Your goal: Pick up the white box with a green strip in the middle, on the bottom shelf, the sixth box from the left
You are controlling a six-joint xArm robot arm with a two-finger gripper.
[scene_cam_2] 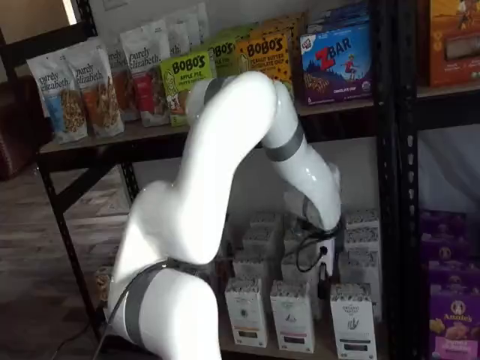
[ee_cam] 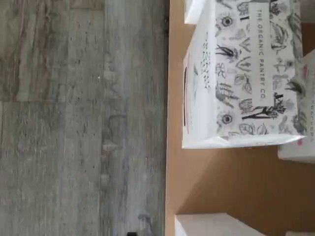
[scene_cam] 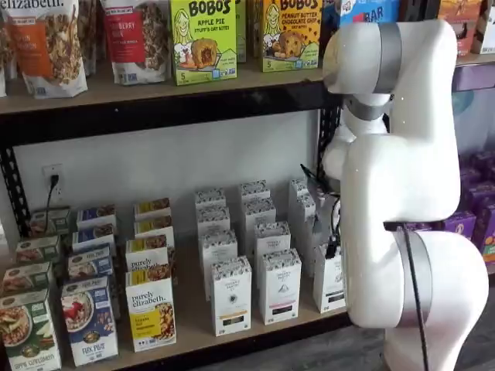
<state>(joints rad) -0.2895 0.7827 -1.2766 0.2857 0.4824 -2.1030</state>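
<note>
- Three columns of near-identical white cartons fill the lower middle of a shelf view, each lined up front to back on the table (scene_cam: 193, 328), faces forward so the labels can be read.
- The white box (scene_cam: 329, 280) leads the rightmost column, lower right of centre, just beside the arm's big white link, which hides its right edge.
- It stands upright at the table's front edge, so nothing blocks a reach from the front or from above.
- The hand (scene_cam: 331, 249) hangs just over that carton. Only a small dark shape and a cable show, so I cannot tell whether the fingers are apart or together, and nothing seems to be gripped.
- In the wrist view a patterned carton top (ee_cam: 246, 73) reading "The Organic Pantry Co" sits close under the camera, with bare board (ee_cam: 221, 187) beside it and grey floor (ee_cam: 83, 118) beyond the table's edge.
- My read: the arm is bent low under the upper shelf (scene_cam: 155, 93) so the wrist can come in over the front row. This looks like the line-up before the grasp.
- One risk: the neighbouring cartons (scene_cam: 278, 284) stand close, so a wide finger could nudge one.
</note>
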